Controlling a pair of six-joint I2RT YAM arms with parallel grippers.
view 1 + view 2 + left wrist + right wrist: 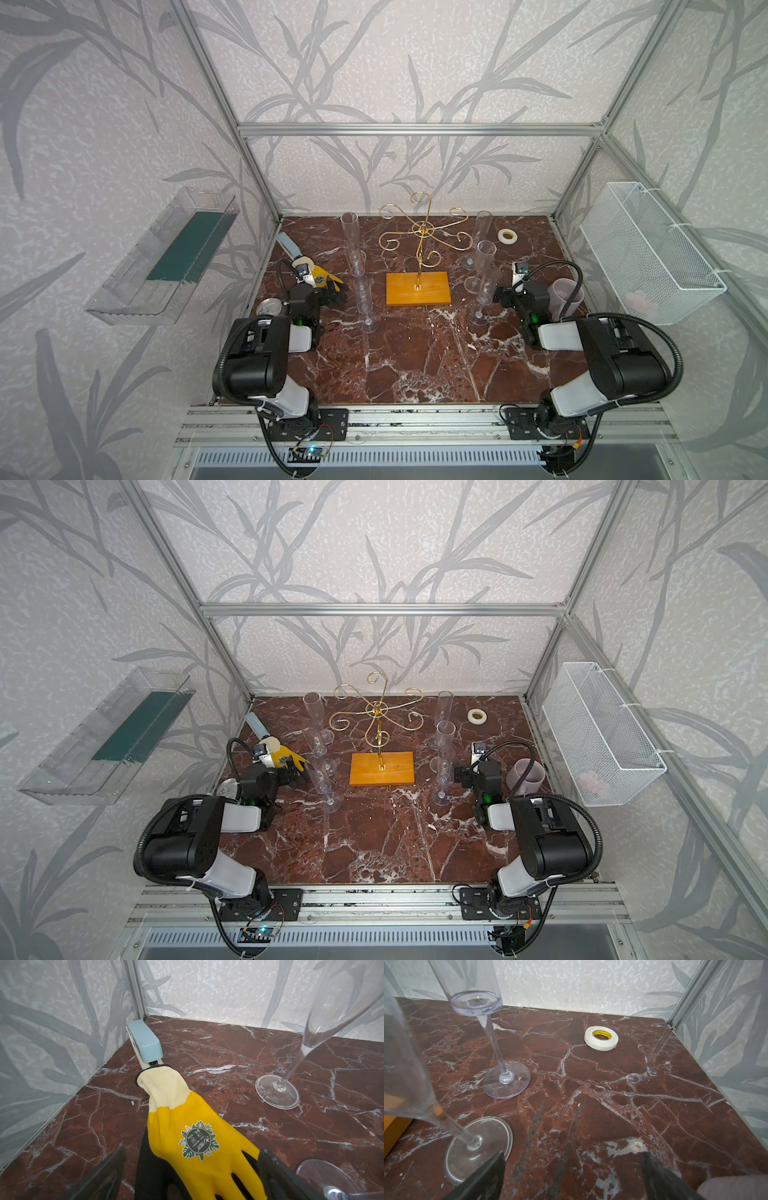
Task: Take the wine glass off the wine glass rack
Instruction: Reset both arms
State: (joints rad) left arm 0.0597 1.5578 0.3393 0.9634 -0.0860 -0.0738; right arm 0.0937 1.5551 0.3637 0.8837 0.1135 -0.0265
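Left gripper (192, 1167) spread wide over a yellow work glove (193, 1126), pinching nothing. Right gripper (572, 1165) also spread, over bare marble tabletop (633, 1084). Only the top views show the whole wine glass rack (422, 249): mid-table, stem upright, scroll arms fanning outward, base's long side running left-right. Left wrist shows the glove's label and a blue stapler (145, 1043). Right wrist shows a tape roll (601, 1038). Champagne flutes (364, 303) stand upright either side of the rack.

Grey-leaf wallpaper (374, 62) on all walls; aluminium frame (415, 129); red marble floor (415, 357); clear tray (124, 286) left, mesh basket (619, 249) right.
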